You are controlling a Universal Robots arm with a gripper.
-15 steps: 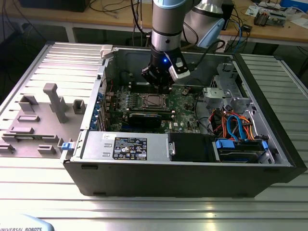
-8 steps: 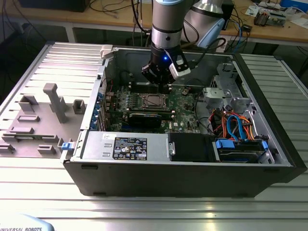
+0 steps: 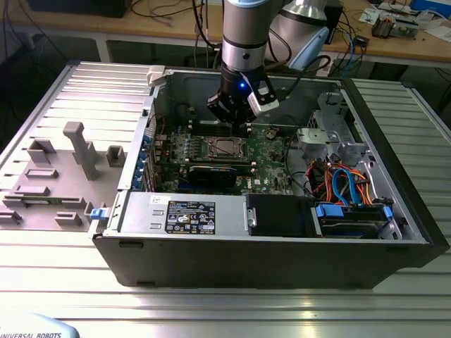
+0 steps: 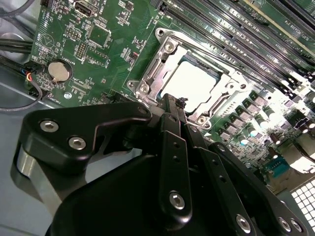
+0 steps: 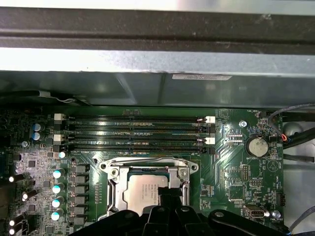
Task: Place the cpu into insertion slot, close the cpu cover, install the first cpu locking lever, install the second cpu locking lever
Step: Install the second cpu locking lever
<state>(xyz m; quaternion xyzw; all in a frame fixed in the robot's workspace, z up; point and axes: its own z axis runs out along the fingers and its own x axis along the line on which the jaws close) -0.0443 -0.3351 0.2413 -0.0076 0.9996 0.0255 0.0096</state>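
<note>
While the fingers [image 4: 181, 115] stand closed together, gripping nothing, their tip hovers beside the cpu [image 4: 193, 84]; it lies flat in the insertion slot [image 5: 114, 173], centre frame.

The arm [image 3: 244, 28] is a thick cylinder of silver-grey metal with a pale blue band at the top and a darker grey joint ring below. A small blue light glows on the black wrist, beside a white block. The gripper [image 4: 173, 110] is matte black, its flat linkage bars pinned with silver round-headed screws.
</note>
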